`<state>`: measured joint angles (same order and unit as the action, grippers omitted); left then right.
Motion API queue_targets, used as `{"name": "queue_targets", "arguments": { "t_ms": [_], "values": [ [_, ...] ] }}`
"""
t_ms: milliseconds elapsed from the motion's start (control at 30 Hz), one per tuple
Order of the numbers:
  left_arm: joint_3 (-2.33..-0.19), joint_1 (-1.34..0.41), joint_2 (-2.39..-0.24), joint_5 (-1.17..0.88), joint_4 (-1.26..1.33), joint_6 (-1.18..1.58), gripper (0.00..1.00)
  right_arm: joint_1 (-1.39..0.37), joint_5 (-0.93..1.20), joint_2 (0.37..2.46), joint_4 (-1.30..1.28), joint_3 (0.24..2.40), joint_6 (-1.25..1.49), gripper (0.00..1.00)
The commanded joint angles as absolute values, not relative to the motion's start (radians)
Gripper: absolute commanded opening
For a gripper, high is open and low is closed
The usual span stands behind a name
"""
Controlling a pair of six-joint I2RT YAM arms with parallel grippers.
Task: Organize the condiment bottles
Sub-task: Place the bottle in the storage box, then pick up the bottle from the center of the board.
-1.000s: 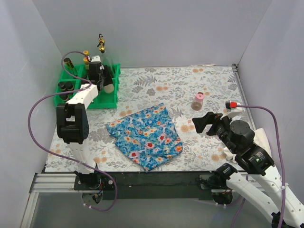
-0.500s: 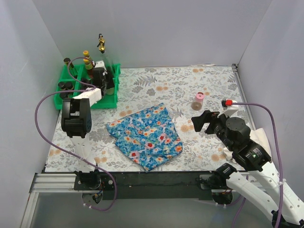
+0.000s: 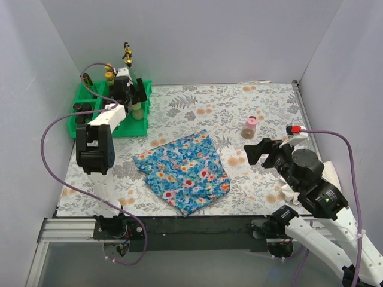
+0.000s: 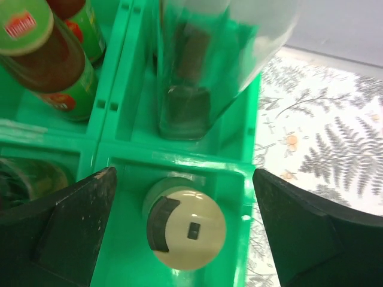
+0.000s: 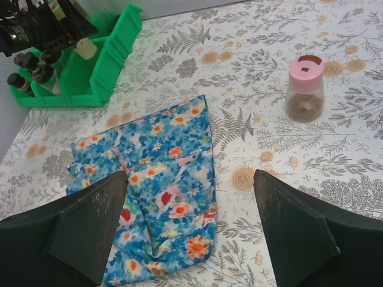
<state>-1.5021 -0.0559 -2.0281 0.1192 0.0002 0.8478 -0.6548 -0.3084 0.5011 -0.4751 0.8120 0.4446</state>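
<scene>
Nearly done: most condiment bottles (image 3: 109, 74) stand in the green tray (image 3: 130, 129) at the worktop's far-left corner. Only the pink-lidded shaker (image 3: 250, 127) stands loose, toward the right edge. The left tool (image 4: 184, 179) gapes empty above the cream bottle (image 4: 187, 230); the right tool (image 5: 190, 179) is spread empty near the shaker.

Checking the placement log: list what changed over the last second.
The left gripper, open, edged toward the back wall above the green tray, nothing in it; it has let go of the cream bottle. The right gripper only wobbled. The cream bottle is in its compartment; the pink-lidded shaker and the blue cloth stayed put.
</scene>
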Motion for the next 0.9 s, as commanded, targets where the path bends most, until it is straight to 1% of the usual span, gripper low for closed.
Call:
{"name": "queue_targets", "arguments": {
  "t_ms": [0, 167, 267, 400, 467, 500, 667, 867],
  "values": [
    [-1.604, -0.066, -1.89, 0.074, -0.136, 0.879, 0.98, -0.657, -0.307, 0.485, -0.505, 0.891, 0.466, 0.95],
    [-1.646, -0.092, -1.806, -0.06, -0.219, 0.922, 0.98, -0.655, -0.291, 0.442, -0.6, 0.922, 0.471, 0.96],
    [-1.651, -0.155, -1.755, -0.077, -0.252, 0.925, 0.98, -0.655, -0.305, 0.422, -0.635, 0.971, 0.463, 0.96],
    [-1.64, -0.294, -1.715, -0.087, -0.262, 0.925, 0.98, -0.657, -0.331, 0.402, -0.641, 1.026, 0.434, 0.96],
    [-1.632, -0.346, -1.71, -0.062, -0.264, 0.925, 0.98, -0.657, -0.357, 0.394, -0.646, 1.043, 0.426, 0.96],
    [-1.625, -0.398, -1.715, -0.052, -0.265, 0.928, 0.98, -0.657, -0.367, 0.393, -0.652, 1.052, 0.425, 0.96],
    [-1.638, -0.552, -1.797, -0.025, -0.259, 0.933, 0.98, -0.655, -0.368, 0.377, -0.652, 1.052, 0.417, 0.96],
    [-1.782, -0.71, -1.949, -0.012, -0.226, 0.919, 0.98, -0.657, -0.414, 0.345, -0.65, 1.043, 0.417, 0.96]
  ]
}}
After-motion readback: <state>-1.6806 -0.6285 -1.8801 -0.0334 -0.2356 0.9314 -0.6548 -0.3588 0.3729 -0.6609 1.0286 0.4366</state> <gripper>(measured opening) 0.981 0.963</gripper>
